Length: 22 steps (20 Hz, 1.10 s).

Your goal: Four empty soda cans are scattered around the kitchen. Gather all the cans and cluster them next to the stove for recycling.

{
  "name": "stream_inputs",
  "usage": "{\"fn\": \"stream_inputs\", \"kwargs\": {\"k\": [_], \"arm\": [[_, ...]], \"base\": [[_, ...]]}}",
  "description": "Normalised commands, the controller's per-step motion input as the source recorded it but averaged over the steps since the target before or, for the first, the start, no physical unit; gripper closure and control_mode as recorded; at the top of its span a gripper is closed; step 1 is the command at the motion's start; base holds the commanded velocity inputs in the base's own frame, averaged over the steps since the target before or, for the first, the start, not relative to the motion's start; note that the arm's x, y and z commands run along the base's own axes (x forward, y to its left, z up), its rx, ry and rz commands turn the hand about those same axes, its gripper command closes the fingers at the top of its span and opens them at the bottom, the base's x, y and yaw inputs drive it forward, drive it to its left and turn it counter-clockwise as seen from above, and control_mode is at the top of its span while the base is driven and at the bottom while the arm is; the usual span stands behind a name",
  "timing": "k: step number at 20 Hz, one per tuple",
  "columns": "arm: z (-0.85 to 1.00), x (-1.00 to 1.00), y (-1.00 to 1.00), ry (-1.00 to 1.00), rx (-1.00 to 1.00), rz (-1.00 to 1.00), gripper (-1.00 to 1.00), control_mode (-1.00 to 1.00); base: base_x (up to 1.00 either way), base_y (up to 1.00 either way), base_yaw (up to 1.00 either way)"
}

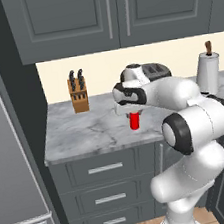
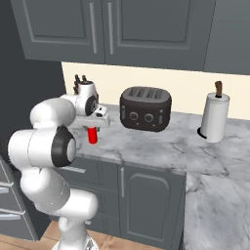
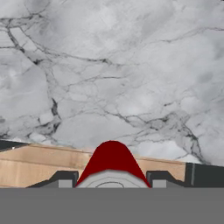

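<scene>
Currently the small red metal soda can is held upright between the closed fingers of the tool, high above the grey marble bench, near its front edge. A black toaster and a wooden knife block are seen behind. Gathering is judged barely begun: this can is gripped but not yet carried to the stove, and the others remain to be fetched.

You see a marble counter under grey wall cabinets. A knife block stands at its back left, a black toaster sits further right, and a paper towel roll stands upright past it. Drawers lie below, a fridge at far left.
</scene>
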Motion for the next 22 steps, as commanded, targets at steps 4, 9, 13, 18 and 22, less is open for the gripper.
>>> {"fn": "stream_inputs", "kwargs": {"k": [4,9,13,18,22], "arm": [[0.22,-0.39,-0.06,-0.05,0.0,0.03,1.0,-1.0],[0.34,-0.25,-0.12,-0.07,0.0,0.02,1.0,-1.0],[0.28,-0.2,-0.09,-0.08,0.0,0.0,1.0,-1.0],[0.17,-0.17,-0.04,-0.02,0.0,0.01,1.0,-1.0],[0.15,-0.14,-0.01,0.0,0.0,0.02,1.0,-1.0]], "base": [[0.0,0.0,0.0],[0.0,0.0,0.0],[0.0,0.0,0.0],[0.0,0.0,0.0],[0.0,0.0,0.0]]}}
